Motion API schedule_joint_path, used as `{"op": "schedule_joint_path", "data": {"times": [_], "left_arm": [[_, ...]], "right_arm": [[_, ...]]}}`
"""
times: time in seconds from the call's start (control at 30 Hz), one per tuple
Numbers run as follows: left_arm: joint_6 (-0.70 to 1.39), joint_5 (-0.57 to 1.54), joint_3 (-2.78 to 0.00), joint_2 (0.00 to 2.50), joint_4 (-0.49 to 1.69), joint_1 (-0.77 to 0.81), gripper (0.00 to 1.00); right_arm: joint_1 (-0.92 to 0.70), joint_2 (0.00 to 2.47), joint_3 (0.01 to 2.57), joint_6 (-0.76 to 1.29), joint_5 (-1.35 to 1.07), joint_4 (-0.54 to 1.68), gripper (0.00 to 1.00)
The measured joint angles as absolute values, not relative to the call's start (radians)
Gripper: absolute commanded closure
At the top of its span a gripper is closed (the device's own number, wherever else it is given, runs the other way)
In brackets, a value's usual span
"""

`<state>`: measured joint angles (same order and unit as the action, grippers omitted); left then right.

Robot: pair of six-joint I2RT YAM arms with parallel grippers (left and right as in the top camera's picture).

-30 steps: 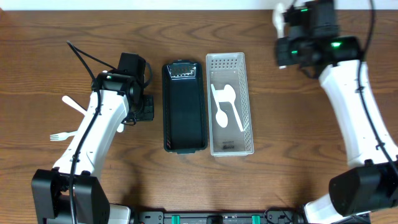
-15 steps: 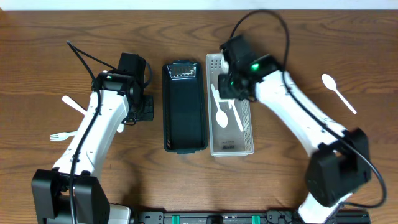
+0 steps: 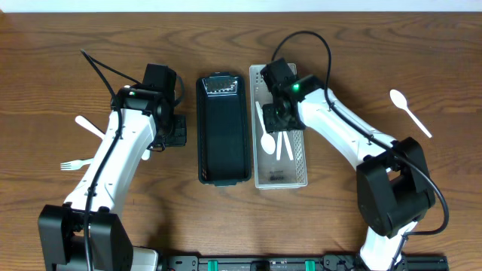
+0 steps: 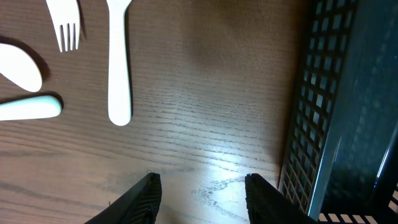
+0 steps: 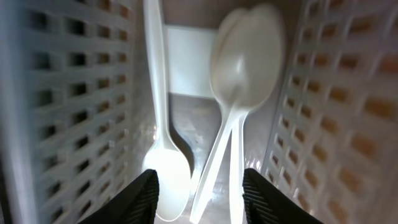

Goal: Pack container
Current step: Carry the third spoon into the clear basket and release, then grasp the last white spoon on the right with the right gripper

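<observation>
A white perforated container [image 3: 300, 162] stands at mid table and holds three white plastic spoons [image 3: 267, 141]. My right gripper [image 3: 280, 114] is open and empty, low inside its far half. The right wrist view shows the spoons [image 5: 247, 59] between the container's walls [image 5: 68, 93], just ahead of the open fingers [image 5: 199, 196]. A black mesh basket [image 3: 224, 128] stands to the left of the container. My left gripper [image 3: 172, 132] is open and empty over bare wood [image 4: 202, 193], just left of the basket [image 4: 348, 112].
A loose white spoon [image 3: 410, 112] lies on the table at the right. On the left lie a white fork [image 3: 75, 163] and other white utensils [image 3: 89, 126]. The left wrist view shows the fork [image 4: 65, 25] and a handle [image 4: 118, 62].
My right arm has swung from the back right corner to the white container and dropped into it. The container held two spoons before and holds three now. The left arm has not moved.
</observation>
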<state>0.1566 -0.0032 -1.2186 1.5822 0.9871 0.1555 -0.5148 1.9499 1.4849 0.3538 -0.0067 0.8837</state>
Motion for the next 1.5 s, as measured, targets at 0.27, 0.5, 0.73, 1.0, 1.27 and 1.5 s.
{"op": "schedule_joint_path", "data": {"times": [0.27, 0.5, 0.73, 1.0, 1.27, 1.5], "left_arm": [[0.157, -0.003, -1.219, 1.582, 0.987, 0.155, 0.53], [0.157, -0.003, -1.218, 1.582, 0.987, 0.155, 0.53], [0.157, -0.003, -1.218, 1.582, 0.987, 0.155, 0.53], [0.157, -0.003, -1.218, 1.582, 0.987, 0.155, 0.53], [0.157, -0.003, -1.218, 1.582, 0.988, 0.155, 0.52], [0.157, -0.003, -1.218, 1.582, 0.988, 0.155, 0.52]], "right_arm": [[-0.448, 1.948, 1.888, 0.02, 0.064, 1.128, 0.38], [-0.167, 1.934, 2.162, -0.224, 0.129, 1.213, 0.13], [0.201, 1.945, 2.176, -0.439, 0.042, 1.234, 0.09], [0.351, 2.122, 2.18, -0.633, -0.013, 1.234, 0.08], [0.345, 2.373, 2.179, -0.719, -0.015, 1.208, 0.09], [0.345, 2.474, 2.178, -0.735, -0.015, 1.225, 0.16]]}}
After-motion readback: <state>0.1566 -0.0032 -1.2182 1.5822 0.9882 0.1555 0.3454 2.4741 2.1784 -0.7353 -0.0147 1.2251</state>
